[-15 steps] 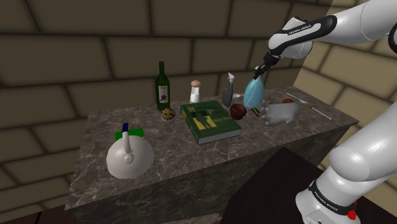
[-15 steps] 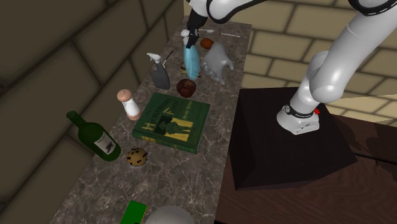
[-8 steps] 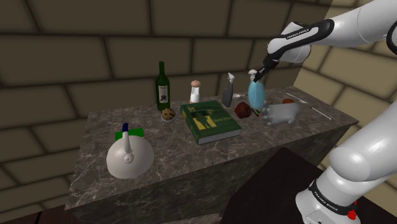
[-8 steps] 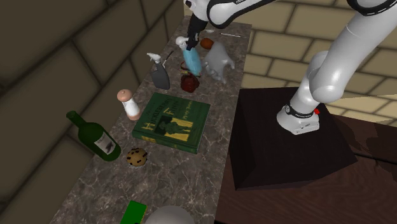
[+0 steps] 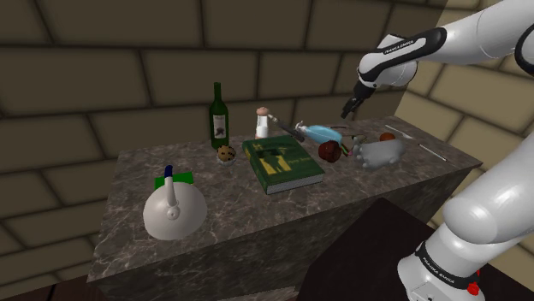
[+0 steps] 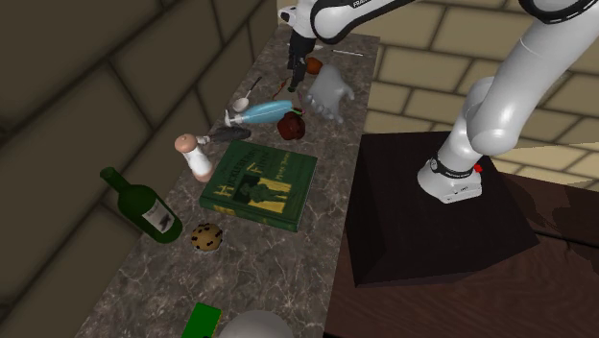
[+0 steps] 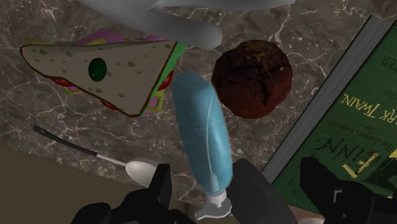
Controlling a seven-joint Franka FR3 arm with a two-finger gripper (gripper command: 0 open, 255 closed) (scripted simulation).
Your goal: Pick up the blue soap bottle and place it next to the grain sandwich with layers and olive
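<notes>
1. Shoulder view. We find the claw (image 5: 349,109) hanging in the air over the far end of the marbled surface (image 5: 214,235), with nothing in its grip. The blue soap bottle (image 5: 322,131) lies on its side lower down and to this view's left of the claw, apart from it. Its cap end points toward the white shaker (image 5: 263,123). A dark brown muffin (image 5: 327,150) sits just in front of the bottle, and a pale grey object (image 5: 379,152) is close by on this view's right. We also note a green book (image 5: 283,163), a wine bottle (image 5: 219,115) and a white teapot (image 5: 174,210) on the same surface.

2. Second exterior view. The claw (image 6: 294,63) stands over the far part of the surface, beside the grain sandwich (image 6: 312,65). The blue soap bottle (image 6: 260,113) lies flat between a spoon (image 6: 244,100) and the muffin (image 6: 291,125). Its base end is toward the sandwich and its cap end toward the shaker (image 6: 195,156). No part of the claw touches it.

3. Wrist view. The fingers stand well apart and clasp nothing. The blue soap bottle (image 7: 202,130) lies on the surface below them. Its base end sits right at a corner of the triangular grain sandwich (image 7: 121,86), which shows coloured layers and a green olive (image 7: 97,69) on top. We cannot tell whether bottle and sandwich touch. The muffin (image 7: 251,77) lies just beside the bottle on its other side, with the green book (image 7: 347,108) beyond it.
</notes>
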